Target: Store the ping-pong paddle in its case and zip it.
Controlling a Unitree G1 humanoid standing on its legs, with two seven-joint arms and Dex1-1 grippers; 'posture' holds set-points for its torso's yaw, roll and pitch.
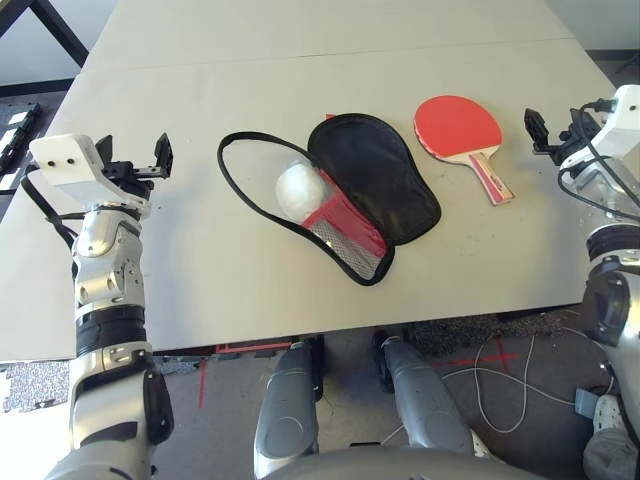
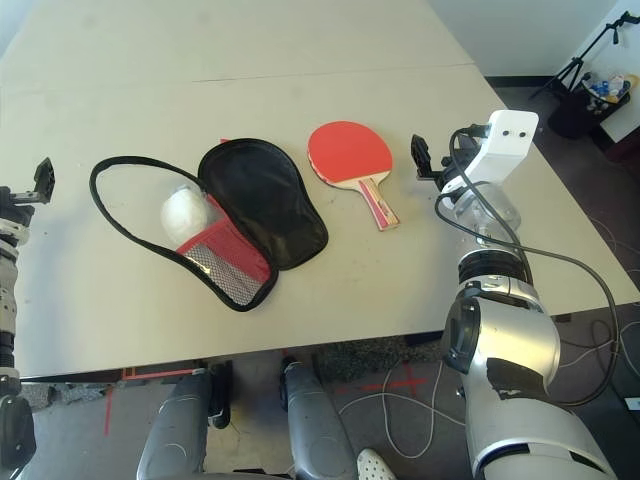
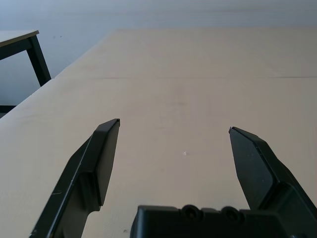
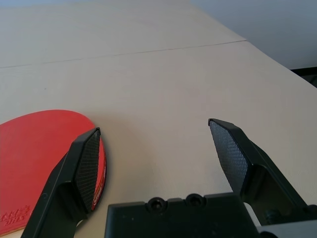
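Two grippers of mine hang above the table [image 1: 250, 300] with nothing between their fingers, one at each side of the work. My left gripper [image 1: 148, 160] stands with its jaws spread wide over bare tabletop, well apart from the case [image 1: 375, 190], which lies to its right. My right gripper [image 2: 428, 160] is likewise spread wide and empty; its left finger [image 4: 89, 163] lines up with the rim of the paddle [image 1: 458, 125], though I cannot tell whether it touches. That paddle lies flat, red face up, with its wooden handle [image 1: 490, 178] pointing back toward me and to the right, just beside the case and outside it. The case lies unzipped and folded open in the middle of the table: its black lining faces up on the right half, while the red panel with the mesh pocket [image 1: 350, 235] sits at the near end. A black zipper edge [image 1: 235, 185] loops out to the left, and a white fluffy ball [image 1: 300, 190] rests inside that loop against the lining.
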